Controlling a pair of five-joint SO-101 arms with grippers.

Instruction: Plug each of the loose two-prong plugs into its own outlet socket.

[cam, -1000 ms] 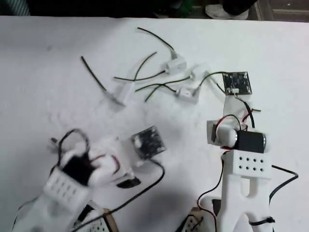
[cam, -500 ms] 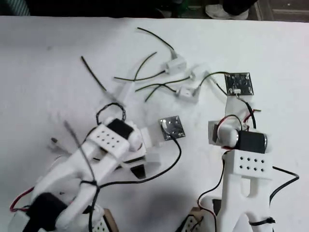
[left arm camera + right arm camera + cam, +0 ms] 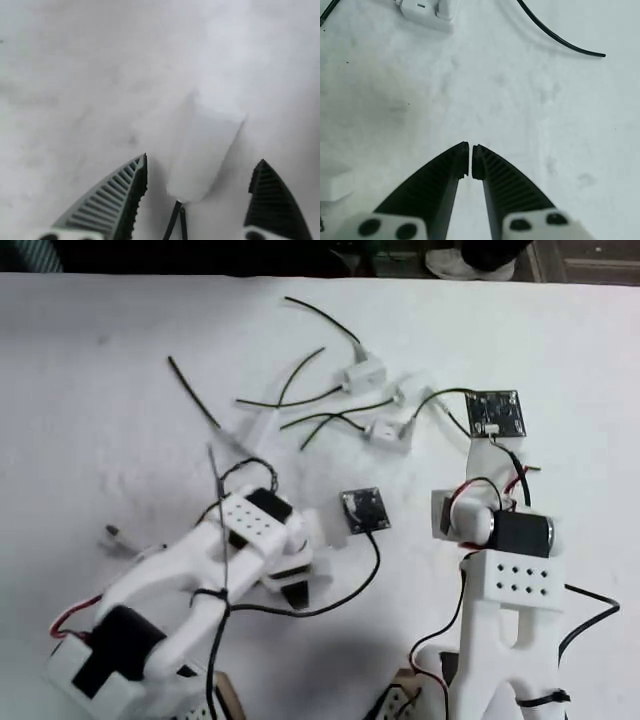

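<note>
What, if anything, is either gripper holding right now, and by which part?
Nothing is held. The left gripper stands open astride a white rectangular plastic plug on the white table, clear of both fingers; the right gripper is shut on nothing.

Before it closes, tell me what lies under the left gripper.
A white plug lies on the table below the open left gripper, between its fingers, dark wire toward the wrist. Its prongs are hidden.

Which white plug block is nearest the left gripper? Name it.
The white block with two dark wires at its end, lying between the open left gripper's tips. The other plugs lie farther off across the table.
</note>
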